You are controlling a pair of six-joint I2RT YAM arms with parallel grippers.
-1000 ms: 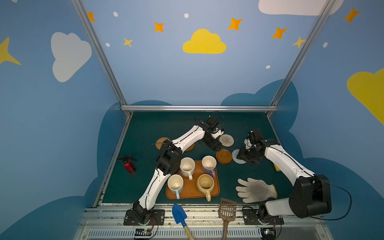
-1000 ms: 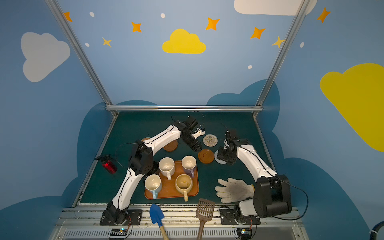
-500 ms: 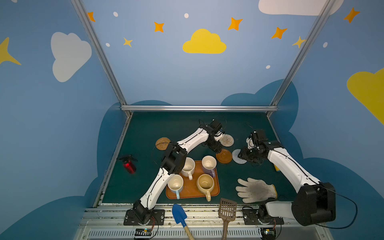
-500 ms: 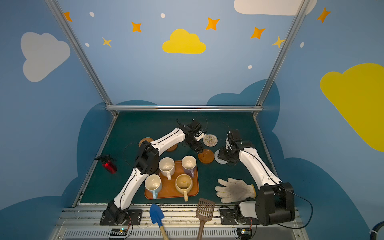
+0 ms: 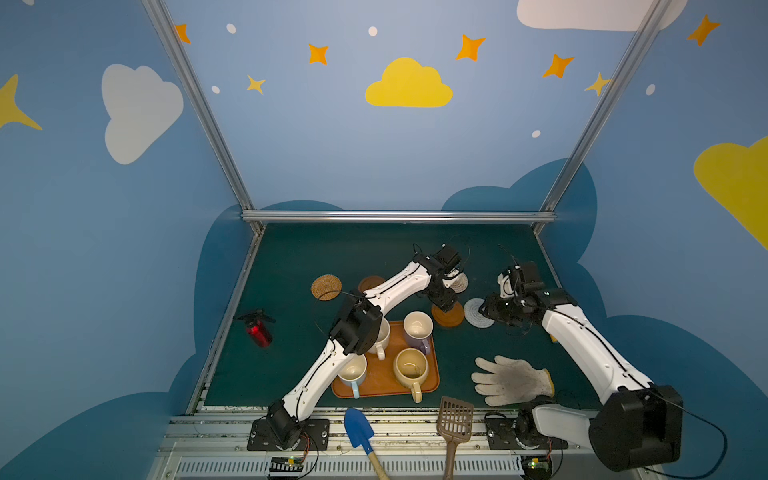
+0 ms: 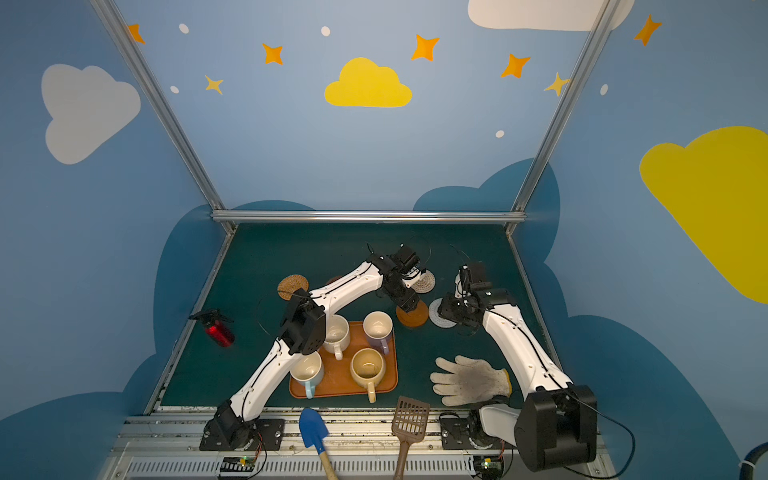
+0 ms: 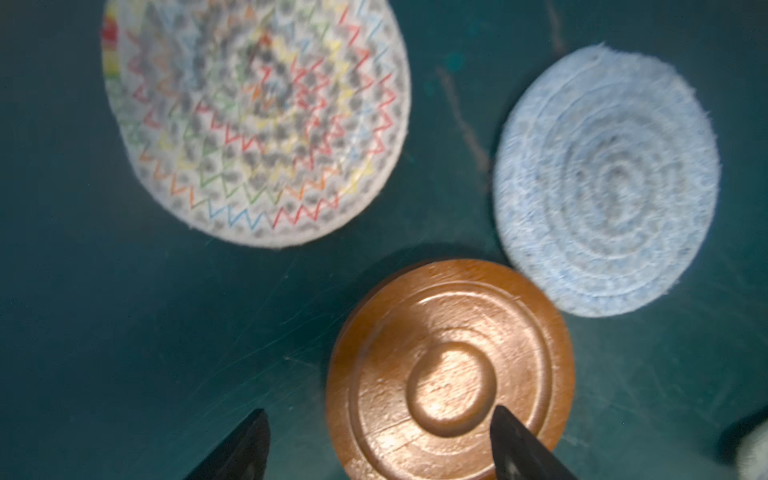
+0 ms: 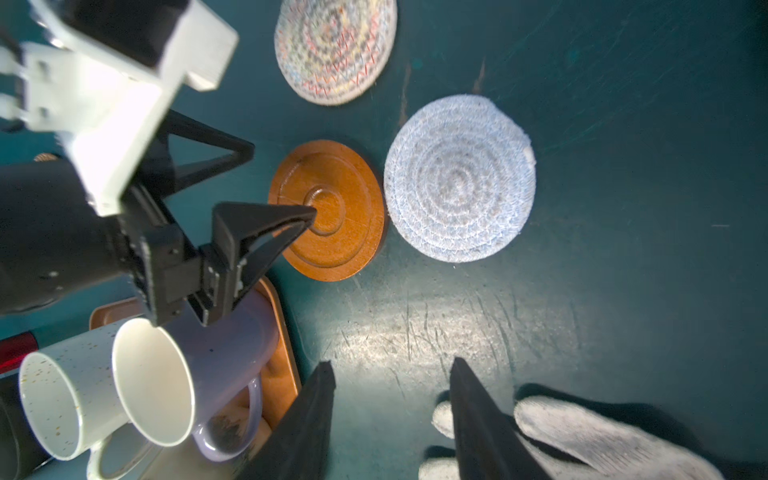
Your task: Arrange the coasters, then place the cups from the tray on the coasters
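Observation:
My left gripper [image 7: 380,444] is open. One fingertip [image 8: 309,214] rests over the centre of a brown wooden coaster [image 5: 452,318]; the other is over the mat beside it. A grey-white rope coaster [image 5: 476,312] touches that coaster, and a cream rope coaster [image 5: 461,282] lies behind it. A tan rattan coaster [image 5: 326,286] and a second brown coaster [image 5: 371,282] lie further left. The tray [image 5: 432,384] holds lavender [image 5: 417,328], speckled white [image 5: 381,338], tan-yellow [image 5: 410,368] and light blue [image 5: 353,374] cups. My right gripper [image 8: 392,370] hovers open and empty over the mat beside the rope coaster.
A white work glove [image 5: 513,380] lies at the front right, close under my right arm. A red and black object [image 5: 257,330] sits near the left wall. A blue trowel [image 5: 359,432] and a brown slotted scoop [image 5: 456,419] rest on the front rail.
My left gripper has moved from beside the cream rope coaster forward and down onto the brown wooden coaster, its jaws narrowing a little. The right arm has shifted too, its gripper moving a little right.

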